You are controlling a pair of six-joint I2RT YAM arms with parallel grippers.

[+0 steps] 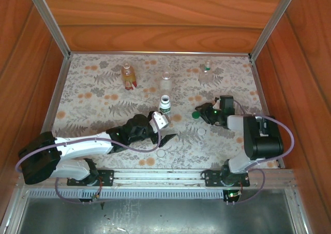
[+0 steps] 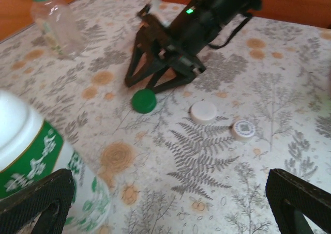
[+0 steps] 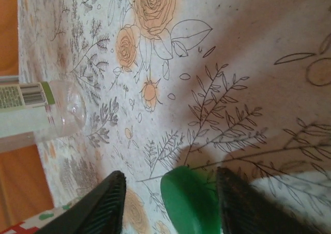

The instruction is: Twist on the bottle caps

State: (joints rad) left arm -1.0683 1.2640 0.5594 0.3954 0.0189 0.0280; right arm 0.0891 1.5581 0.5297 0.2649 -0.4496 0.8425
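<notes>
Floral tablecloth (image 1: 93, 115), wood-panelled bay. Dark green cap (image 3: 189, 203): flat on the cloth between the right gripper's (image 3: 173, 192) parted fingers, not clamped. Left gripper (image 2: 168, 205): spread wide, empty, with the white green-print bottle (image 2: 31, 161) upright beside one finger. Plain white cap (image 2: 203, 111) and printed white cap (image 2: 242, 129): loose near the green one. Amber bottle (image 1: 127, 75): far side.

Wood-panelled walls (image 1: 155, 17) enclose a floral, perhaps cloth-covered, table (image 1: 103, 89).
</notes>
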